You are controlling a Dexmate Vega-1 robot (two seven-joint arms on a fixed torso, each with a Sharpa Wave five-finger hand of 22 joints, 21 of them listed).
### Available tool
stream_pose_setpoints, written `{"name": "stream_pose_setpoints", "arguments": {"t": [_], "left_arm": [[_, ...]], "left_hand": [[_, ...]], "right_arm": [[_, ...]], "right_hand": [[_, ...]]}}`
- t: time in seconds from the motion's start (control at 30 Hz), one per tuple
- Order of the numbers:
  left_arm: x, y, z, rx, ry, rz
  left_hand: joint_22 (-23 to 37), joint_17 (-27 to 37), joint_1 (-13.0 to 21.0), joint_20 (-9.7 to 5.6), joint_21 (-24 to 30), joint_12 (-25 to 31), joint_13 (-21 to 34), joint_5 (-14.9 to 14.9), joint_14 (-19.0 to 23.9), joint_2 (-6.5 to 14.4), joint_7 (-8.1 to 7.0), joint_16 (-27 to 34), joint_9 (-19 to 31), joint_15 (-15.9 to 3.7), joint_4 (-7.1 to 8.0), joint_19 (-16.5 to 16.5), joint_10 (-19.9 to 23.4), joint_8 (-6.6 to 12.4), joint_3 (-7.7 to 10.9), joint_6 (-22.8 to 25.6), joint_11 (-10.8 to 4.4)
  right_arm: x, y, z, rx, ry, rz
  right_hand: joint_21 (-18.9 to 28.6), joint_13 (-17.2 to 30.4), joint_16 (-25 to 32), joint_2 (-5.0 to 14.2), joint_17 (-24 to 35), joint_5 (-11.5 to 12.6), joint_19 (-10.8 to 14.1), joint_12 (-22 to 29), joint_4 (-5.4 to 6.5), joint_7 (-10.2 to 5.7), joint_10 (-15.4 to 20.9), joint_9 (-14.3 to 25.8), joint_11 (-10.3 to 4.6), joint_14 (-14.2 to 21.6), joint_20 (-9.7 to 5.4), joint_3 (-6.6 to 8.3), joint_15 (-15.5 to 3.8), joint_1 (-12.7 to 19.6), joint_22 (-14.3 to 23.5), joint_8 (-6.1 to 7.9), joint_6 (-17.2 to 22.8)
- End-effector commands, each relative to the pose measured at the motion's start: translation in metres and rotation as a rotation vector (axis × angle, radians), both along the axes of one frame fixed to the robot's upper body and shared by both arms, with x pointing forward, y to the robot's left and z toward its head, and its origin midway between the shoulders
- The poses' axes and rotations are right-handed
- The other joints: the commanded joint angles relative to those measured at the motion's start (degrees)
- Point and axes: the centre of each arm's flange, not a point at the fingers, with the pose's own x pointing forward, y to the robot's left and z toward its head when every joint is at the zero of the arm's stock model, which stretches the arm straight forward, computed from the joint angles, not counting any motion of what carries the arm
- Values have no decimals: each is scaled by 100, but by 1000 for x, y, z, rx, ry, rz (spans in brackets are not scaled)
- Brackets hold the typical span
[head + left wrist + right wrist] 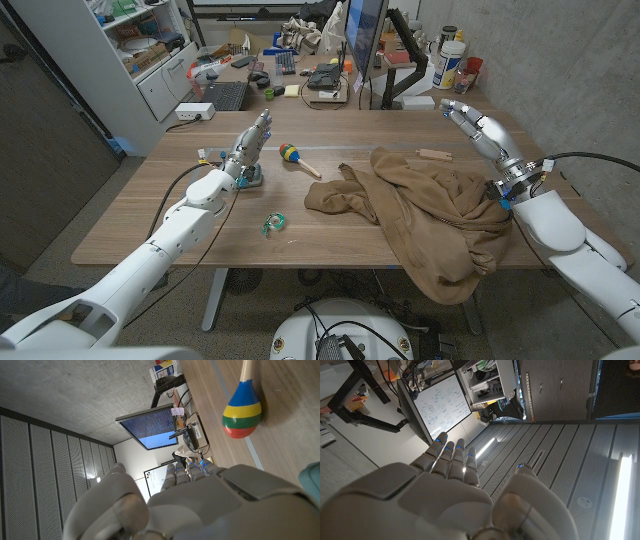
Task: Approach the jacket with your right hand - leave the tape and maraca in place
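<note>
- two hands are over the table (130,215), each holding nothing.
- nearest, the tape (273,222), a small teal roll, lies left of the jacket and apart from it.
- the jacket (430,215), brown and crumpled, covers the right half, one part hanging over the near edge.
- the right hand (478,127) is raised beyond the jacket's right side, fingers straight and close together, not touching it.
- the left hand (250,142) stands by the maraca, fingers extended; whether it touches the table is hard to tell.
- the maraca (292,155) lies just right of that hand.
- a small wooden block (434,154) lies beyond the jacket.
</note>
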Motion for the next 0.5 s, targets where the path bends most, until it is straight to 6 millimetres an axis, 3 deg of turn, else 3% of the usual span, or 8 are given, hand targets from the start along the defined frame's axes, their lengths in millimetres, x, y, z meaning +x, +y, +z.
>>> {"name": "stream_pose_setpoints", "arguments": {"t": [0.03,0.5], "left_arm": [[2,3,0,-7,2,-1],[4,7,-3,-13,3,-3]], "left_hand": [[17,15,35,-368,-14,12,16,38,-32,34,-13,-5,19,-12,-7,38,-36,-5,-39,-15,-1],[16,15,43,-363,-53,9,16,38,-64,42,16,-18,19,-3,-12,-2,-43,-16,-58,-40,13]], "right_arm": [[-4,6,-3,-48,-27,-62],[-7,18,-7,-142,-66,-147]], "right_hand": [[-24,28,-4,-45,6,42,15,-4,-16,-2,61,6,-3,61,15,-7,13,23,31,3,71],[-60,29,-13,-36,11,52,32,-15,-3,-17,63,7,-11,64,12,-25,-1,-10,33,-6,74]]}}
